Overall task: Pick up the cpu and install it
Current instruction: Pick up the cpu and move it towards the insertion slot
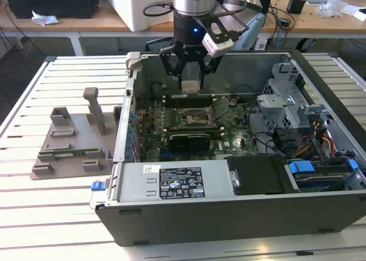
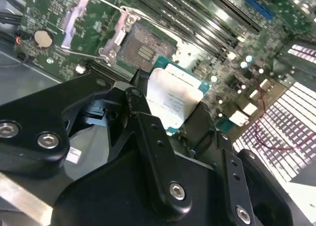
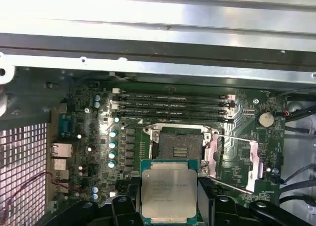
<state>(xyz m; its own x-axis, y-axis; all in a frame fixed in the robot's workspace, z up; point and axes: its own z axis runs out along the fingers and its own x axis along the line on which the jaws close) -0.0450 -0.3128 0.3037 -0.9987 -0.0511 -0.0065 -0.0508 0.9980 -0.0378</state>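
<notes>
My gripper [image 1: 190, 78] hangs inside the open computer case [image 1: 229, 215], over the motherboard's back part, and is shut on the cpu [image 1: 190, 87]. In both wrist views the cpu [image 3: 168, 190] [image 2: 175, 93] is a flat square chip with a silver top and a green edge, held between the black fingers [image 3: 120, 205]. It hovers just beside the open black socket [image 3: 178, 146] [image 2: 140, 49], apart from it. The socket [image 1: 198, 119] has its metal load plate [image 3: 255, 161] swung aside. The grey holder tray [image 1: 74, 149] lies on the table at the exterior view's left.
Memory slots [image 3: 173, 105] run along the socket's far side. A black card [image 1: 189, 140] sits in front of the socket. A drive cage [image 1: 286, 104], cables [image 1: 320, 138] and a blue-tabbed drive [image 1: 320, 175] crowd the case at the exterior view's right. The case's walls surround the board.
</notes>
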